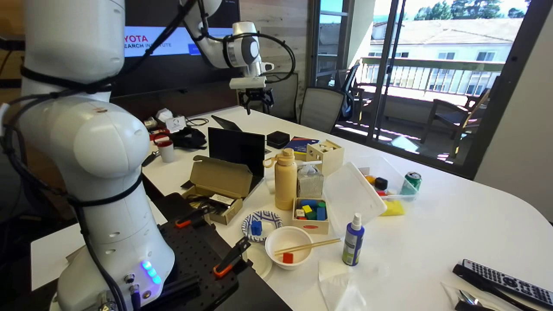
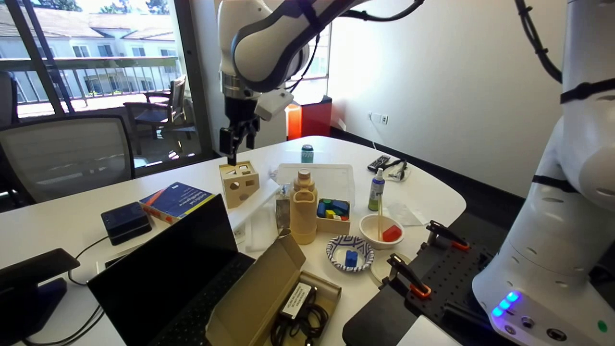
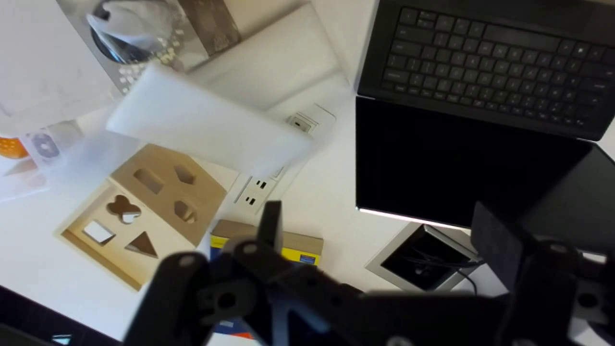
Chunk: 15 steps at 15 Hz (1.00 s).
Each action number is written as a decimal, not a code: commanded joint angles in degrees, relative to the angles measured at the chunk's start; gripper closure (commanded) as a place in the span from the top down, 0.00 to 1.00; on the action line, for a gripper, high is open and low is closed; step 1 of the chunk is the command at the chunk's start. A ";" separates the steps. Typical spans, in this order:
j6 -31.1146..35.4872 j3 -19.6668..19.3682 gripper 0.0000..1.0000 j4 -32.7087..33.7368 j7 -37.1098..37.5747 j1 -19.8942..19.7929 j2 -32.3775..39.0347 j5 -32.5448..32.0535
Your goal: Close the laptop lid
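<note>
The laptop stands open on the table and looks black, not tan. Its lid shows a dark screen in both exterior views [image 1: 236, 149] [image 2: 168, 269] and in the wrist view [image 3: 461, 163]. The lid leans back, raised from the keyboard [image 3: 480, 62]. The lid's outer face is hidden. An open cardboard box hides part of the base. My gripper shows in both exterior views [image 1: 259, 106] [image 2: 241, 153], raised above the table and apart from the laptop. In the wrist view the fingers [image 3: 379, 228] are wide apart with nothing between them; the right finger overlaps the lid's top edge in the picture.
The cardboard box [image 2: 262, 293] with cables stands close by the keyboard. A tan bottle [image 1: 285, 181], a wooden shape box [image 3: 144, 211], a white foam piece [image 3: 206, 120], a book [image 2: 175, 199] and a black device [image 2: 126, 222] stand around. A dark stand [image 2: 33, 283] is behind the lid.
</note>
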 commanded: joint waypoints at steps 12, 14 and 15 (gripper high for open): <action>-1.56 -7.82 1.00 31.77 12.40 15.89 28.70 -8.32; -1.91 -7.67 1.00 34.54 11.78 15.90 31.10 -7.83; -1.87 -7.68 1.00 35.86 11.63 15.92 32.35 -7.67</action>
